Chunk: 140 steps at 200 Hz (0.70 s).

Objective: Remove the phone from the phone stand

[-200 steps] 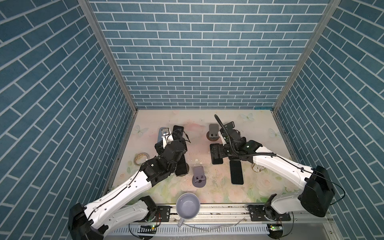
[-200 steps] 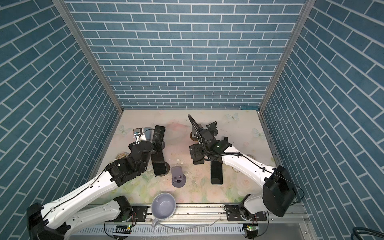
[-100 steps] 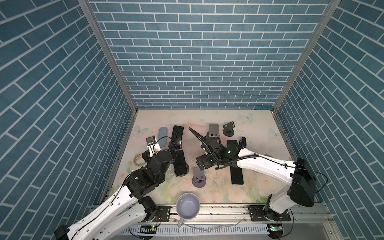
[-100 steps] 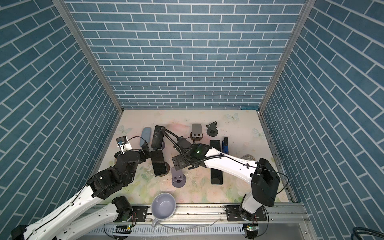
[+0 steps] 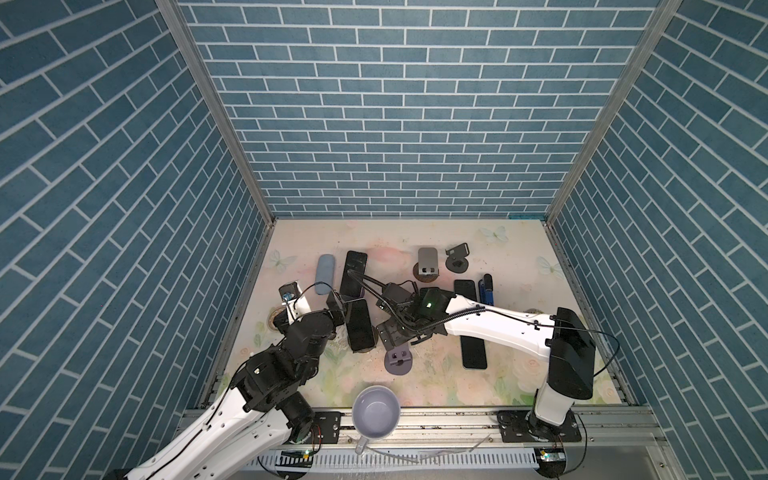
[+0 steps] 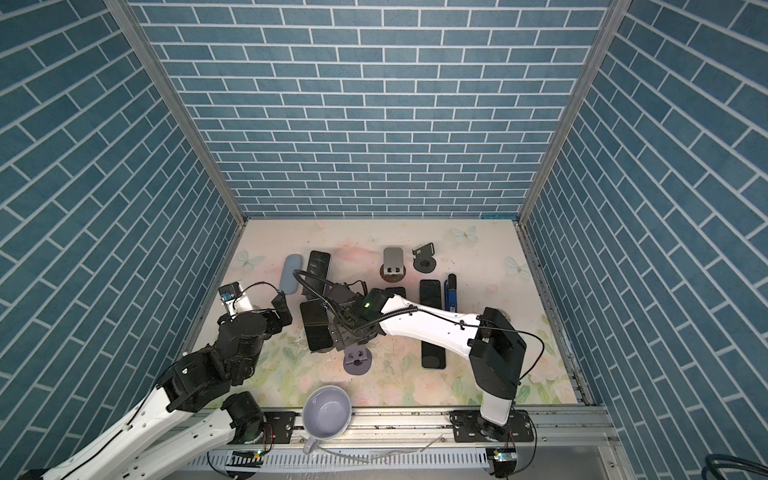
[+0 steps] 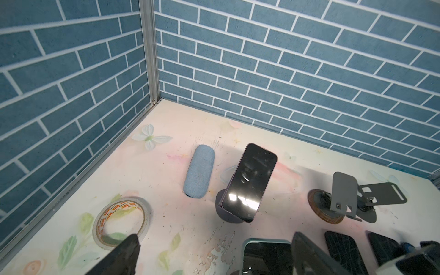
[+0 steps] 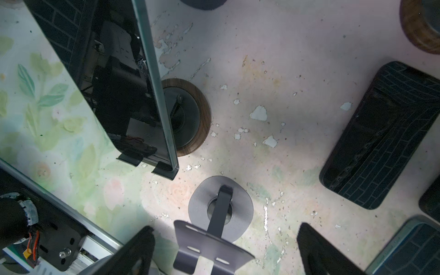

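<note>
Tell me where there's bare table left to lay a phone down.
Free: the far strip between the back wall and the grey stand; the near strip between the mug and the flat phone. Crowded: the middle, around the propped phone, purple stand and right gripper.

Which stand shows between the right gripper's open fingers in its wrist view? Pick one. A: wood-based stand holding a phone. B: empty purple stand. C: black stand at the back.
B: the empty purple stand sits between the right gripper's fingers; the phone's wood-based stand is aside.
</note>
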Each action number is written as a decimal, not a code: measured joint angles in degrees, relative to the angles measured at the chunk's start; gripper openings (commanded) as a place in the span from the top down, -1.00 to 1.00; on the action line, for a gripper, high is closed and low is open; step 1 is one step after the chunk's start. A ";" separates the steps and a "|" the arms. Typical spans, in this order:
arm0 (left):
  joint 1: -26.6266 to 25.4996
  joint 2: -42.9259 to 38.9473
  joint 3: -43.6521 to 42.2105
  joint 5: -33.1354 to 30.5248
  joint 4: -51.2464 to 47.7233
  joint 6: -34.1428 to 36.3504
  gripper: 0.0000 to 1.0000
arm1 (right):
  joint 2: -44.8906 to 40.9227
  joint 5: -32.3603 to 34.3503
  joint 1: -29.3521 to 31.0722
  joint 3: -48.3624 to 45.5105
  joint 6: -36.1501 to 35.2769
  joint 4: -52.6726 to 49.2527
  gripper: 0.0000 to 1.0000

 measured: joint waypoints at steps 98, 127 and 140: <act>0.04 -2.82 -0.92 -0.22 -1.44 0.31 -0.99 | 8.33 0.24 0.55 7.19 3.39 -9.01 -0.68; 0.04 -2.82 -1.11 -0.24 -1.49 0.48 -0.99 | 9.46 0.26 0.55 7.80 3.63 -10.38 -0.52; 0.04 -2.82 -1.14 -0.28 -1.49 0.55 -0.99 | 9.60 0.26 0.59 7.80 4.09 -10.97 -0.44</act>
